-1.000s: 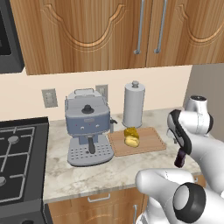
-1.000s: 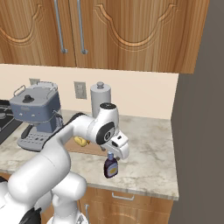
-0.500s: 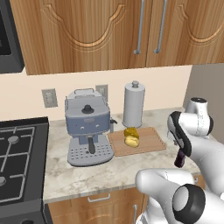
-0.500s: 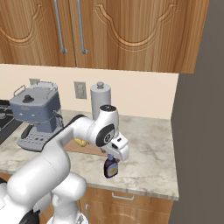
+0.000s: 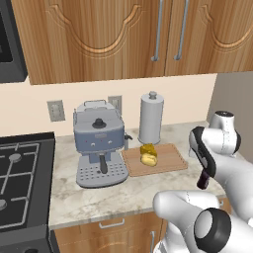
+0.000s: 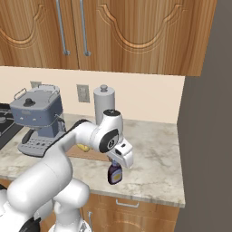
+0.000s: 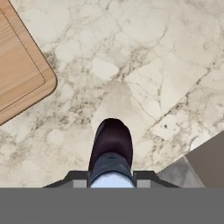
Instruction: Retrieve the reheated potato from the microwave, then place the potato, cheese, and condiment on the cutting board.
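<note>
The condiment bottle (image 7: 111, 148), dark with a blue-and-white label, stands on the marble counter right of the cutting board (image 5: 168, 157). My gripper (image 7: 111, 177) is shut on the bottle's top. Under the hand, the bottle (image 6: 114, 174) rests near the counter's front edge, and it shows again (image 5: 202, 181) below my wrist. On the board's left part lie the rounded yellowish potato (image 5: 149, 159) and, just behind it, the yellow-orange cheese (image 5: 146, 149). A rounded corner of the board (image 7: 22, 74) is close to the bottle. A dark corner of the microwave (image 5: 10, 44) hangs at the upper left.
A blue-grey coffee machine (image 5: 99, 143) stands left of the board, with a paper towel roll (image 5: 150, 118) behind the board. The stove (image 5: 20, 173) lies far left. Wooden cabinets (image 5: 123, 34) hang above. A grey wall (image 6: 204, 136) bounds the counter's right end.
The gripper's jaws have closed on the condiment bottle's top. Arm, bottle, potato and cheese stay where they were.
</note>
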